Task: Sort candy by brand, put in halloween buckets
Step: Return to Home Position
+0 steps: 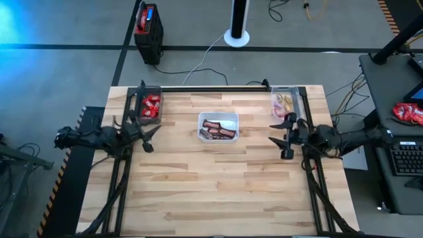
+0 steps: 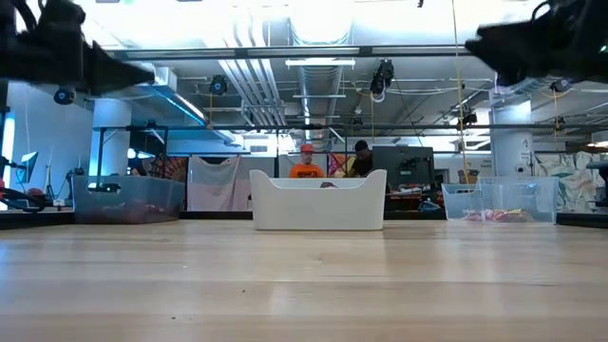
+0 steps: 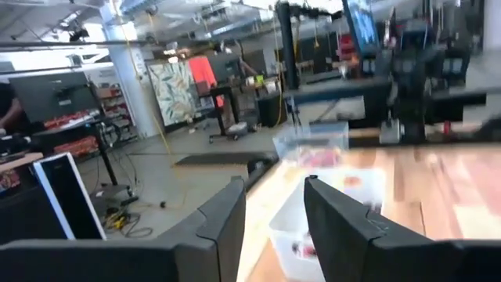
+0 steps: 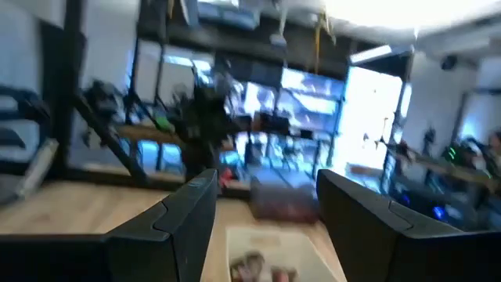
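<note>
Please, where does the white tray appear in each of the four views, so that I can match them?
High view: the white tray stands mid-table, between the two arms.
Low view: the white tray is in the picture's centre, on the table.
Left wrist view: the white tray lies just beyond the partly closed left gripper.
Right wrist view: the white tray lies just beyond the open right gripper.
Shared landmark: the wooden table beneath it.

A: Setting?
B: Open-plan robotics lab or workshop. Grey concrete floor [image 1: 53, 73] with loose cables [image 1: 198, 66], bare ceiling ducts [image 2: 271, 85], plank-top table [image 1: 218, 192] on a black frame.
A: Further evidence?
B: Keyboard [image 1: 404, 158] on a side desk. Two people [image 2: 306, 166] at distant benches among equipment racks.
</note>
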Robot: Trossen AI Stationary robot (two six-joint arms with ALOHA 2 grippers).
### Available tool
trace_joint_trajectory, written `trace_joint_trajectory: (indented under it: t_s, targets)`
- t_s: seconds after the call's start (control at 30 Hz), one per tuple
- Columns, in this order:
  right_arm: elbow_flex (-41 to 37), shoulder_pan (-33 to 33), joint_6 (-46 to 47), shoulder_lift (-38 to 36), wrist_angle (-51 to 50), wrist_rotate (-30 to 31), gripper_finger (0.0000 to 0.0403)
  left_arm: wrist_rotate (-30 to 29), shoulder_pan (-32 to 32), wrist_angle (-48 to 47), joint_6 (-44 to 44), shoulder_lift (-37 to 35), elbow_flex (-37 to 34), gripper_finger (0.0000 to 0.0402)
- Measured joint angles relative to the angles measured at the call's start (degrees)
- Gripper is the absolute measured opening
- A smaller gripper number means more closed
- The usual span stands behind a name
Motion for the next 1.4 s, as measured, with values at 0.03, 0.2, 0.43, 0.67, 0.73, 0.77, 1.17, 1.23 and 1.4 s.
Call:
trace_joint_trajectory:
  t_s: [0.03,0.2,0.43,0.67,0.73,0.77,1.17,1.23,1.4]
  targets:
    - [0.0,0.0,0.0,-0.8,0.1,-1.2,0.0215,0.0,0.0,-0.1,0.0,0.0,-1.0,0.0116]
    - [0.0,0.0,-0.5,-3.4,0.3,-1.4,0.0215,-0.3,0.0,3.5,-0.4,0.0,-6.2,0.0115]
    - [0.0,0.0,2.3,-5.2,1.3,-1.2,0.0215,1.1,0.0,6.3,-2.7,1.0,-6.9,0.0115]
    - [0.0,0.0,3.0,-4.2,0.9,-1.1,0.0215,0.0,0.0,6.1,-2.8,1.4,-6.4,0.0116]
    - [0.0,0.0,3.0,-4.1,0.9,-1.1,0.0215,0.0,0.0,6.1,-2.8,1.4,-6.4,0.0116]
    - [0.0,0.0,3.0,-4.1,0.9,-1.1,0.0215,0.0,0.0,6.1,-2.8,1.4,-6.4,0.0116]
    - [-0.1,0.0,3.0,-4.2,0.9,-1.1,0.0215,0.0,0.0,6.2,-2.8,1.5,-6.3,0.0116]
    - [-0.1,0.0,3.0,-4.2,0.9,-1.1,0.0215,0.1,0.0,6.2,-2.8,1.5,-6.3,0.0116]
    - [-0.1,0.0,3.0,-4.2,0.9,-1.1,0.0215,0.1,0.0,6.2,-2.8,1.5,-6.3,0.0116]
